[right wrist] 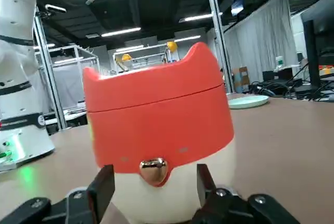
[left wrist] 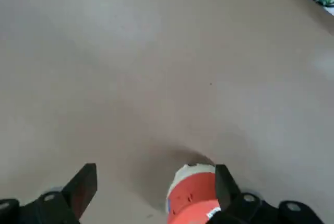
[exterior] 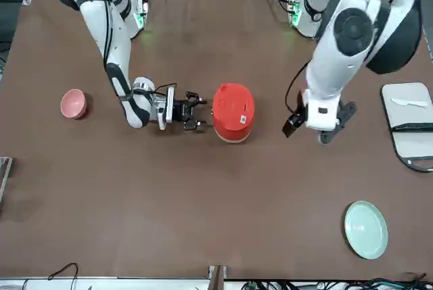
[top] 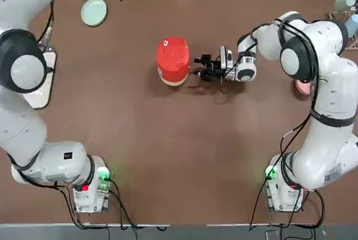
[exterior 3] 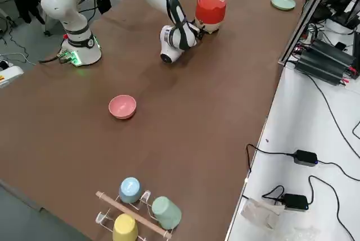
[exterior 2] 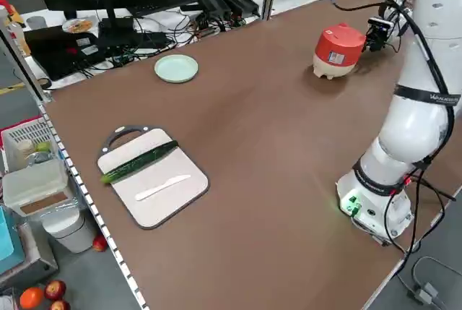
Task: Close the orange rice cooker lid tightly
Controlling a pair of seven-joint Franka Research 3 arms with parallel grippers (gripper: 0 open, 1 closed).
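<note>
The orange rice cooker (top: 173, 64) stands mid-table, and its lid (top: 172, 51) lies down flat on the body. In the right wrist view the lid (right wrist: 151, 85) meets the body along an even seam above a copper-coloured latch (right wrist: 153, 169). My right gripper (top: 200, 67) lies low on the table, right up against the cooker's side. It is open, with its fingers (right wrist: 102, 188) on either side of the latch. My left gripper (exterior: 318, 128) hangs high above the table, open and empty. Its wrist view shows the cooker (left wrist: 190, 195) far below.
A pale green plate (top: 93, 12) sits at the far left. A pink bowl (exterior: 73, 103) lies beyond my right arm. A cutting board (exterior 2: 151, 176) with a cucumber and a knife is at my left edge. A rack of cups (exterior 3: 135, 207) stands at the right.
</note>
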